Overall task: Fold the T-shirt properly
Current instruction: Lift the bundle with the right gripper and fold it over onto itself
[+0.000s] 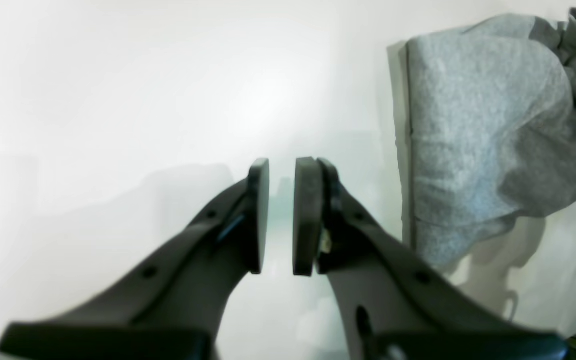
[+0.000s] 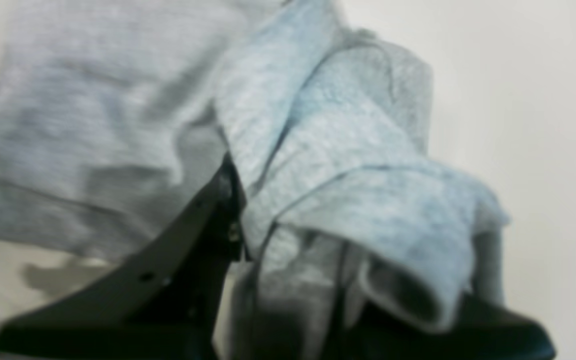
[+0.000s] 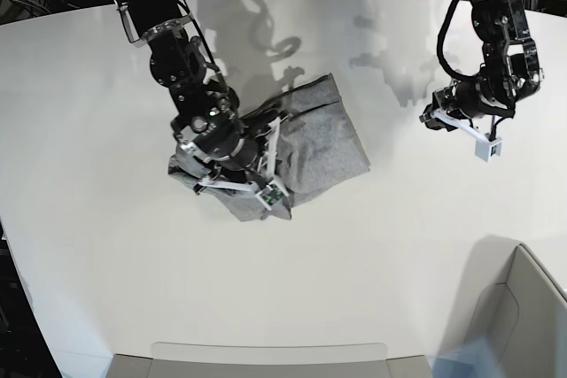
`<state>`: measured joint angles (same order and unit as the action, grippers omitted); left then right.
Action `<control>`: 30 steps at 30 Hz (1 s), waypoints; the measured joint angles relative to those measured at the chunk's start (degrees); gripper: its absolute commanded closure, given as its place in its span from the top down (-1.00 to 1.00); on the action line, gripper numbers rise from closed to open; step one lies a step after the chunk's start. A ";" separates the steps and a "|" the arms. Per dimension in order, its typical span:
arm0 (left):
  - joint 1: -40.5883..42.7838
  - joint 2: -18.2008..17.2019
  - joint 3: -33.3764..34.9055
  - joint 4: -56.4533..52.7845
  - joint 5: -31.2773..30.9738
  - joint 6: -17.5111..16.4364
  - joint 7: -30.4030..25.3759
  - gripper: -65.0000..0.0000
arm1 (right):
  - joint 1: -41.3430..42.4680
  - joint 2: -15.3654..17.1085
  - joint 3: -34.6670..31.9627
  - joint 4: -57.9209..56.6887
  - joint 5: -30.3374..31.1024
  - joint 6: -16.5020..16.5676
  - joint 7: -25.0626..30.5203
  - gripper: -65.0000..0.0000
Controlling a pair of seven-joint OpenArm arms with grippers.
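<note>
Your right hand (image 2: 288, 220) is pinching the T-shirt (image 3: 310, 148) to fold it. Your left hand (image 1: 281, 217) is waiting, released, holding nothing.

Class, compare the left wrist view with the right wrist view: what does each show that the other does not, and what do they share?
Only the left wrist view shows the left gripper, its jaws slightly apart with nothing between them, hanging beside the T-shirt and not touching it.

Only the right wrist view shows the right gripper shut on a bunched fold of the T-shirt, cloth draped over one finger.

Both show the grey T-shirt lying on the white table.
</note>
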<state>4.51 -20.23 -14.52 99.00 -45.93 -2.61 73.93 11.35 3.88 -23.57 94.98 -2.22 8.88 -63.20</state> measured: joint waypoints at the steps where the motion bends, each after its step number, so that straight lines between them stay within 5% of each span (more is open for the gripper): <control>1: 0.26 -0.09 0.00 0.00 -0.07 -0.02 -0.59 -0.68 | 0.68 0.02 -2.64 0.02 -1.95 -0.63 -1.70 -1.00; 6: 1.53 -0.07 0.00 0.02 -0.02 0.02 -0.02 -0.68 | 5.11 -0.61 -13.22 -0.70 -12.52 -1.64 -9.57 -1.00; 13: 1.14 -0.11 0.13 0.04 0.04 0.04 -0.26 -0.68 | 9.51 -6.71 -25.66 -15.85 -24.02 -1.46 -14.80 -1.00; 15: 1.25 -0.07 0.31 0.04 -0.02 0.00 -0.24 -0.68 | 9.42 -7.87 -26.21 -18.67 -25.05 -0.74 -14.84 -0.78; 18: 1.20 0.02 0.33 0.04 -0.17 0.02 -0.22 -0.68 | 9.27 -8.92 -26.16 -19.39 -24.98 2.86 -14.84 -0.25; 21: 1.25 0.04 0.31 0.04 -0.17 0.00 -0.24 -0.68 | 8.81 -9.35 -26.16 -18.53 -24.87 8.13 -14.56 0.06; 25: 1.22 0.04 0.28 0.04 -0.09 0.02 -0.24 -0.68 | 8.22 -10.25 -24.17 -14.32 -22.36 19.56 -11.45 0.08; 30: 1.22 0.07 0.28 0.04 -0.07 0.02 -0.24 -0.68 | 8.02 -12.11 -20.41 -10.45 -19.61 23.96 -11.47 0.08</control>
<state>5.74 -20.16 -14.24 99.04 -46.00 -2.59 73.69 19.38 -8.23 -43.99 84.53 -21.82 32.84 -74.67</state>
